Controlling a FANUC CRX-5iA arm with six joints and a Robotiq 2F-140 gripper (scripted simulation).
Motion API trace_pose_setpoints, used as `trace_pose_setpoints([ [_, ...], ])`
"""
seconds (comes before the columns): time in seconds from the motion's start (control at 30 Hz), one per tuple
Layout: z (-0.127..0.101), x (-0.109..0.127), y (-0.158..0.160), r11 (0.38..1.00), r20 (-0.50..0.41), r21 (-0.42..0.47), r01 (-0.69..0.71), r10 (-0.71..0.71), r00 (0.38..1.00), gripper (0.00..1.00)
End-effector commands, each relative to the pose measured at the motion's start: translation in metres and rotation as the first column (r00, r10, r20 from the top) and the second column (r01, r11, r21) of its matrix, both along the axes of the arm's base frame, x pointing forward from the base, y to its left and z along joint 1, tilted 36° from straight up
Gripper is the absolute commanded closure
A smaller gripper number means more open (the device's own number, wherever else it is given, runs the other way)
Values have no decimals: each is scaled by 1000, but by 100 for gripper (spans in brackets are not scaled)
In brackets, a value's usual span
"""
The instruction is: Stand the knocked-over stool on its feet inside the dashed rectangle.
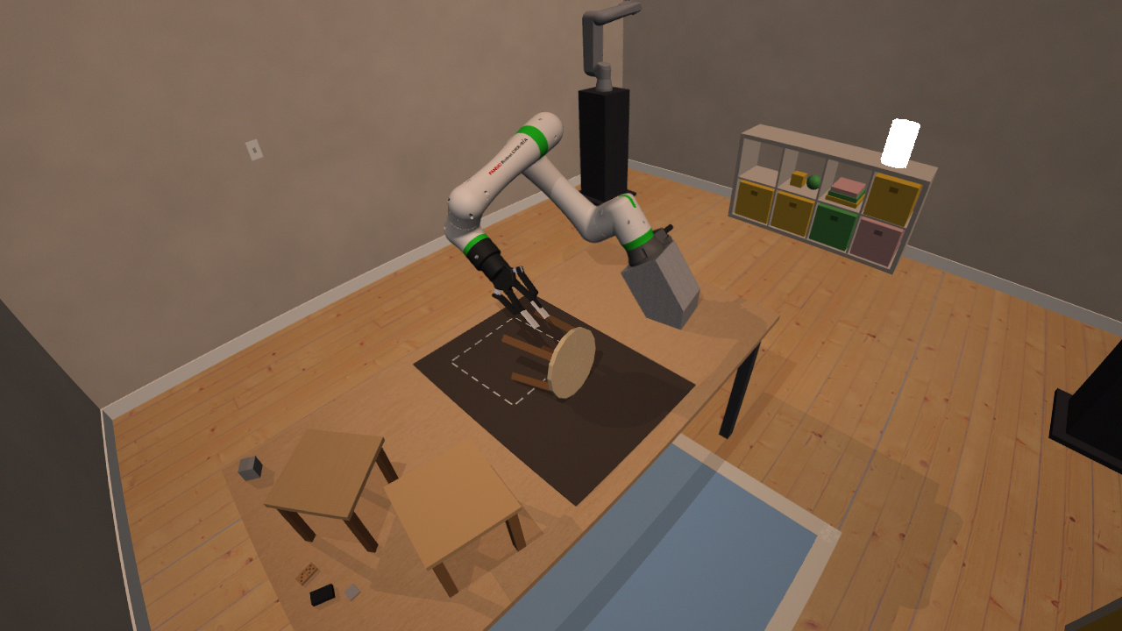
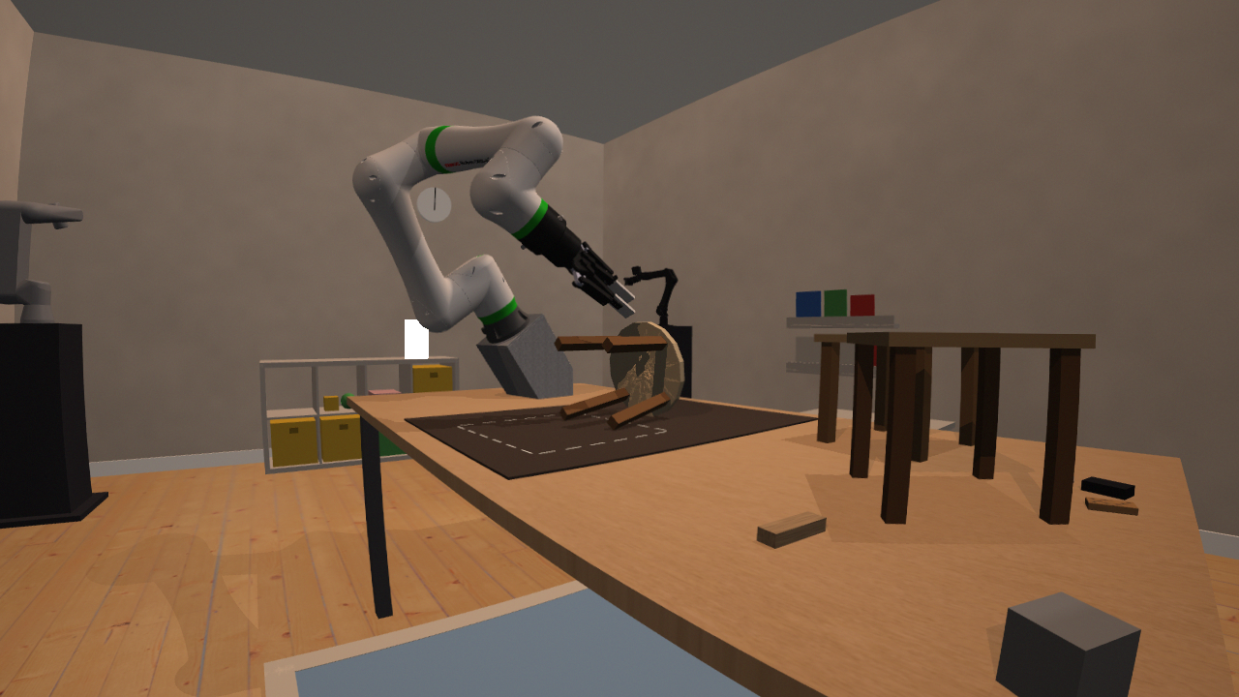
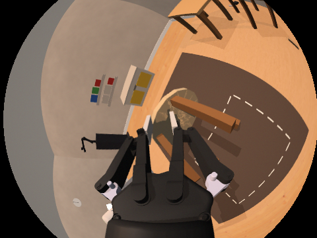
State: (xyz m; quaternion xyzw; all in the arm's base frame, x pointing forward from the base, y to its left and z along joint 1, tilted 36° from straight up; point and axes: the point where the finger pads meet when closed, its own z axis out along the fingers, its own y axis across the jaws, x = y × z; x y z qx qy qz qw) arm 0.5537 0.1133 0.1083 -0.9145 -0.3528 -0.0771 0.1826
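Note:
The wooden stool lies on its side on the dark mat. Its round seat stands on edge outside the dashed rectangle, and its legs reach in over the rectangle's far side. My gripper hangs tilted just above the stool's upper legs, near where they meet the seat. Its fingers stand a little apart with nothing between them.
Two small wooden tables stand on the big table beyond the mat. A grey cube and a wooden block lie near them. The robot's grey base stands at the mat's far side.

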Motion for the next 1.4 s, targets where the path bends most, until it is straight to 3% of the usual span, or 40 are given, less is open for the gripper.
trace_pose_setpoints([
  [0.0, -20, -20, 35, 963, 67, -220, 158, -146, 987, 67],
  [0.3, -41, -43, 71, 863, 151, -408, 299, -259, 954, 67],
  [0.37, -41, -43, 71, 863, 151, -408, 299, -259, 954, 67],
  [0.4, -42, -44, 73, 819, 185, -461, 343, -290, 939, 67],
  [0.67, -43, -45, 74, 663, 296, -585, 467, -362, 884, 67],
  [0.8, -43, -45, 74, 541, 360, -655, 528, -391, 847, 67],
  [1.37, -45, -45, 73, 534, 355, -661, 527, -396, 847, 67],
])
